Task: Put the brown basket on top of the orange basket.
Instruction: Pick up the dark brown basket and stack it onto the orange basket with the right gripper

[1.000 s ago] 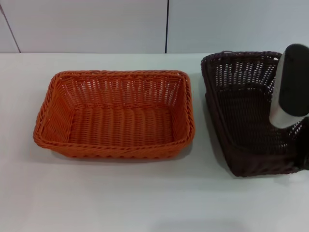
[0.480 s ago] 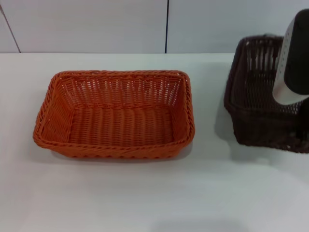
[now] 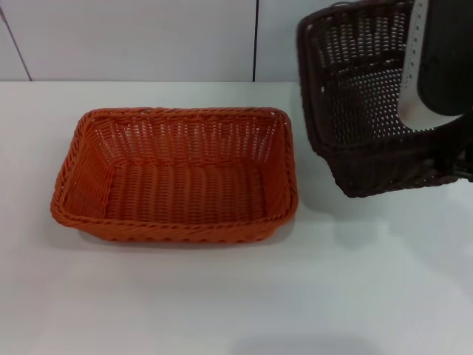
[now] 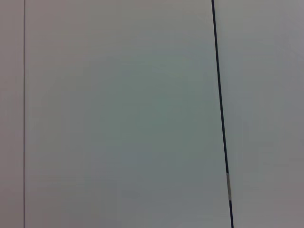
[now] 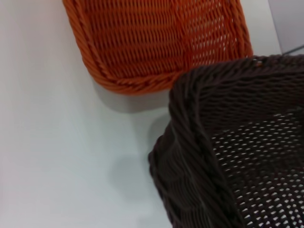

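Observation:
The brown basket [image 3: 362,96] hangs in the air at the far right, tilted with its open side facing me, above the table and to the right of the orange basket [image 3: 185,192]. My right gripper [image 3: 460,164] is shut on its near rim, mostly hidden behind my right arm [image 3: 440,66] and the frame edge. The orange basket sits flat and empty on the table at centre left. In the right wrist view a corner of the brown basket [image 5: 237,156] fills the foreground, with the orange basket [image 5: 156,38] beyond it. The left gripper is out of view.
The white table [image 3: 222,296] reaches the front edge and to the right of the orange basket. A pale wall with a dark vertical seam [image 3: 256,41] stands close behind. The left wrist view shows only a wall panel [image 4: 118,118].
The brown basket has gone from resting on the table at the right to being lifted, raised higher and tilted, and it has shifted left toward the orange basket. The orange basket has not moved.

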Controlling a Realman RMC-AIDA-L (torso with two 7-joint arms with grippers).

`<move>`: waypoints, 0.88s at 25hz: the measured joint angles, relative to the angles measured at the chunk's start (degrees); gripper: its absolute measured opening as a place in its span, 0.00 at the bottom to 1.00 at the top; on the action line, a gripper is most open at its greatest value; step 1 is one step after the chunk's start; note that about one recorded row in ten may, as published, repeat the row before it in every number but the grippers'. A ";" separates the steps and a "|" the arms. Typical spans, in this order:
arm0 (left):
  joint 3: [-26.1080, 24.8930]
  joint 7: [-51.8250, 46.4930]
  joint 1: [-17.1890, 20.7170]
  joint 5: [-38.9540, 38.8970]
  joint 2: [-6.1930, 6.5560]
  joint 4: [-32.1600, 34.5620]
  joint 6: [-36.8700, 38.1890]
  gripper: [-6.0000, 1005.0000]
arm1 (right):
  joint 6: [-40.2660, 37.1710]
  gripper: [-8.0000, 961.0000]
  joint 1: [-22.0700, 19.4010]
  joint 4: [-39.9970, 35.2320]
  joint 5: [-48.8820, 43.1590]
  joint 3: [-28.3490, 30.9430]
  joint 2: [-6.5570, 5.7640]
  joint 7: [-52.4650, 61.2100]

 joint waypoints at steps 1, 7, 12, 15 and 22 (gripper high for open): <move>0.00 0.00 0.00 0.00 0.00 0.00 0.00 0.65 | -0.51 0.17 0.65 0.59 -0.40 -0.19 -0.05 -0.20; 0.00 0.00 -0.01 -0.01 0.03 -0.07 -0.03 0.65 | -0.20 0.17 3.16 2.05 -1.23 -0.38 -0.14 -1.84; 0.00 0.00 -0.05 -0.01 -0.05 -0.09 -0.08 0.65 | 5.01 0.17 3.62 1.81 1.70 -1.28 -0.03 -5.13; 0.00 0.00 0.21 -0.01 -0.12 -0.06 -0.04 0.65 | 7.06 0.17 4.21 1.12 4.51 -1.18 -0.01 -8.09; 0.00 -0.02 0.19 -0.01 -0.21 0.01 0.00 0.65 | 9.80 0.17 3.21 0.43 11.19 -1.48 0.06 -15.33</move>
